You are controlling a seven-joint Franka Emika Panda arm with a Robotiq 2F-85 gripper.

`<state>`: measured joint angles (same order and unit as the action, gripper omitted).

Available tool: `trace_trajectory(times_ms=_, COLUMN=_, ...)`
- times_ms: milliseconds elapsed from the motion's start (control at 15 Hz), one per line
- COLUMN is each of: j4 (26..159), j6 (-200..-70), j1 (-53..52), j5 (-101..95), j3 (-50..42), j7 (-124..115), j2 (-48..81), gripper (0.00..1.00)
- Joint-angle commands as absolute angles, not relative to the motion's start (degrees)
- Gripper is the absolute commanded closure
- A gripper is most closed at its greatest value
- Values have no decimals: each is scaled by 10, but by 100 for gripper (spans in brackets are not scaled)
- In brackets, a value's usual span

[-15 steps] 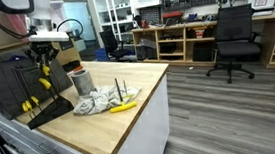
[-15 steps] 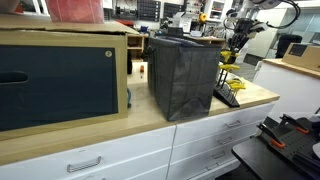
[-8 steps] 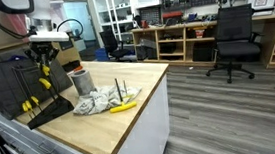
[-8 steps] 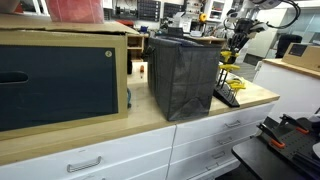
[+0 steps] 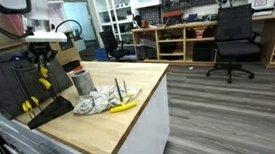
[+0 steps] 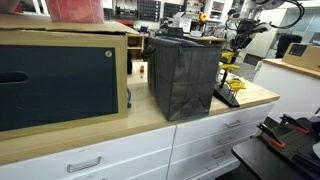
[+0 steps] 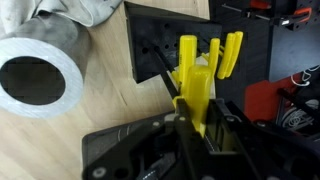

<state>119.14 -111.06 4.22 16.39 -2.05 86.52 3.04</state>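
Observation:
My gripper point(image 7: 196, 128) is shut on a yellow-handled utensil point(image 7: 194, 88) and holds it upright over a black rack point(image 7: 170, 40). In the wrist view four more yellow handles point(image 7: 225, 52) stand in the rack just beyond it. In an exterior view the gripper point(image 5: 41, 57) hangs above the black rack point(image 5: 42, 107) on the wooden counter, with the yellow utensil point(image 5: 43, 68) below it. In the other exterior view the gripper point(image 6: 231, 50) sits behind a black bag, over the rack point(image 6: 226, 96).
A metal cup point(image 5: 82, 82) and a crumpled cloth point(image 5: 101, 100) with a yellow utensil point(image 5: 123, 106) lie beside the rack. A black bag point(image 6: 184, 75) and a cardboard box point(image 6: 60, 80) stand on the counter. An office chair point(image 5: 237, 38) and shelves stand beyond.
The gripper with the yellow utensil has shifted very slightly at the same height; nothing else has moved.

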Motion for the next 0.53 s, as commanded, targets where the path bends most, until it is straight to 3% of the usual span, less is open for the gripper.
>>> trace_trajectory(times_ms=0, j4=1212, j6=-1115, j1=43, j5=161, j3=-24, j7=882, j2=-6, gripper=94)
trace_trajectory(times_ms=467, j4=1209, j6=-1120, j1=41, j5=163, j3=-28, j7=886, j2=-12, gripper=94)
